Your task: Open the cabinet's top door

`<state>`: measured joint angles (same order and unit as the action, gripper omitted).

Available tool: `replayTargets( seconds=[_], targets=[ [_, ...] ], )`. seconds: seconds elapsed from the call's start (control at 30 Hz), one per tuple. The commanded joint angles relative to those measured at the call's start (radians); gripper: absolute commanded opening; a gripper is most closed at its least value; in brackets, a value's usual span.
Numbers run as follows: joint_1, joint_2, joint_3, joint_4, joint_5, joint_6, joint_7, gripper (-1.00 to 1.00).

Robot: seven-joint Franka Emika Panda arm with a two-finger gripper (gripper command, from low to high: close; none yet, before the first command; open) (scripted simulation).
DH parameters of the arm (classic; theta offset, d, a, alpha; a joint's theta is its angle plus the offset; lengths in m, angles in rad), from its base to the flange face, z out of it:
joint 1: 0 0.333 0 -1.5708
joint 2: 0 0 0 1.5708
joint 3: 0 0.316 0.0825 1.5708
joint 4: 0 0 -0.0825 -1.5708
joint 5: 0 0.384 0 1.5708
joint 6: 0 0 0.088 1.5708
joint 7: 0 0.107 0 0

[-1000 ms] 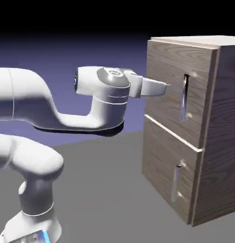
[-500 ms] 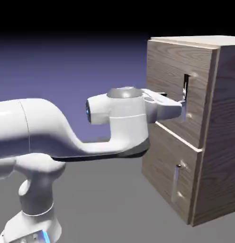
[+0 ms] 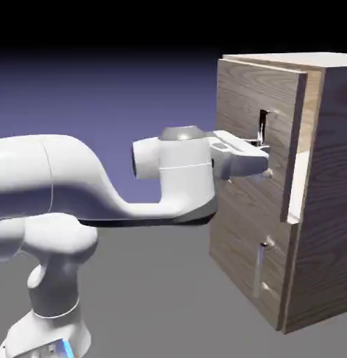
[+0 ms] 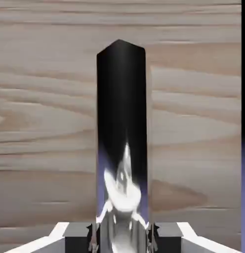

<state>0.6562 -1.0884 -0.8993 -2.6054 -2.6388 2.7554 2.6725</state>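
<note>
1. We see even, soft rendered light; the white arm (image 3: 99,182) is bright on top and shades to grey beneath.
2. The backdrop fades from blue-violet to black at the top of the exterior view.
3. Ahead of the gripper (image 3: 264,152), the cabinet (image 3: 323,210) front is evenly lit, and a pale strip shows at the top door (image 3: 239,105) edge.
4. In the hand view, the handle (image 4: 122,123) just ahead of the fingertips (image 4: 77,234) is black with a white glare low down.
5. Both views look slightly soft, without edge distortion.

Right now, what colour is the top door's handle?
Dark, glossy metal handle with silvery glints; hand view shows it best.
</note>
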Motion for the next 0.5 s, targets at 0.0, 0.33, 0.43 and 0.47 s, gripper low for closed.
replayTargets(
  seconds=[0.0,0.33,0.43,0.47],
  targets=[
    [-0.036,-0.007,0.032,-0.030,0.028,-0.021,-0.004,-1.00],
    [-0.334,-0.142,0.391,-0.293,0.402,-0.215,-0.092,-1.00],
    [-0.381,-0.195,0.498,-0.348,0.532,-0.270,-0.128,-1.00],
    [-0.392,-0.212,0.533,-0.364,0.576,-0.289,-0.141,-1.00]
  ],
)
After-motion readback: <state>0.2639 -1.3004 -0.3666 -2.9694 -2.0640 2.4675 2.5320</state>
